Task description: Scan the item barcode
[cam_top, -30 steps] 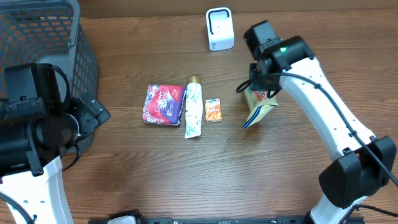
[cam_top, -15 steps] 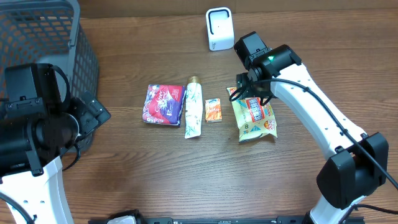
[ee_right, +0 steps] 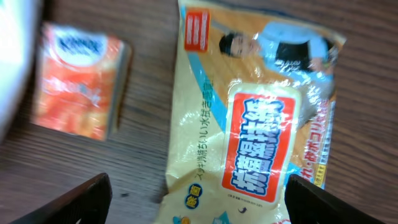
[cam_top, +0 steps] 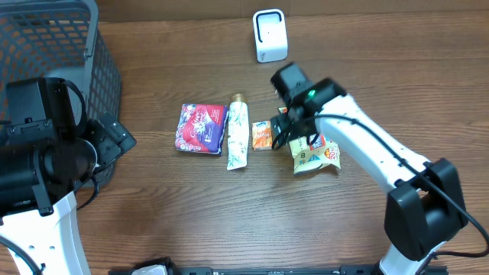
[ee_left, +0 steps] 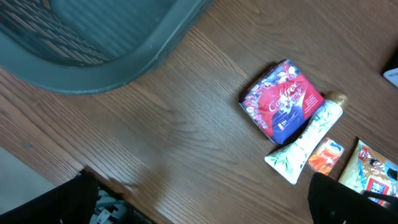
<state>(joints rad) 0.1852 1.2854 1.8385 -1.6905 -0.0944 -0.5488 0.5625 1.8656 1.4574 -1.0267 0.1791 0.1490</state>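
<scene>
The right pincer (ee_right: 196,186) hovered open and empty over the yellow plastic cleaning-wipes packet (cam_top: 315,153), lying flat on the wooden tabletop (cam_top: 229,214) at five o'clock from the white box-shaped scanner (cam_top: 269,36); scanning looked undone, needing a grasp and lift toward it.

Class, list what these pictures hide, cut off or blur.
- Overhead: yellow printed cleaning-wipes packet, upper part under the right arm.
- Right wrist: small orange carton, blurred, label unreadable.
- Overhead: grey mesh plastic basket, cut by the frame corner.
- No barcode shows in any view.
</scene>
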